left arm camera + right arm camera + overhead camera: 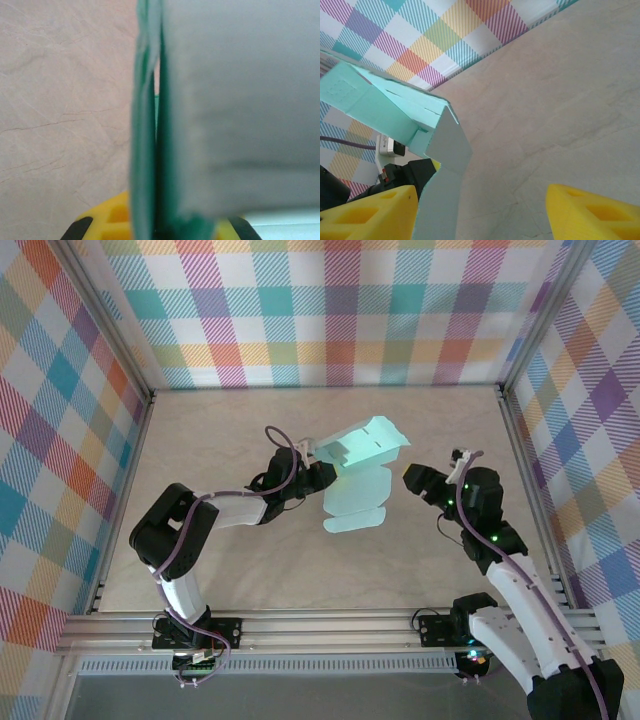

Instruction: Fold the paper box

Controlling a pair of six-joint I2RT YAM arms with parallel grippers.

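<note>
**Half-folded paper box pinched at mid-table**

From the top camera, the paper box [362,472] is at the middle of the table [250,570]. It is thin, pale mint-blue card and is only partly folded. Its upper panel is raised and tilts toward the back wall, with short slits near its far edge. A lower part with rounded tabs reaches toward the near side. The left gripper [322,476] meets the box at its left edge. The right gripper [412,478] is just to the right of the box, apart from the card.

From the left wrist camera, the paper box [147,125] is seen edge-on and very close. Its layers show as dark green vertical lines, and a blurred grey panel lies to their right. The left gripper [157,231] is closed tight on the card, which runs down between its yellow fingers [112,224].

From the right wrist camera, the paper box [385,107] stands up at the left, with creased panels meeting at a ridge and a flap hanging down from it. The left gripper [412,175] shows dark behind that flap. The right gripper [480,215] has its yellow fingers [592,212] spread wide, and they grip nothing. I cannot tell whether the flap touches the finger nearest it.
</note>
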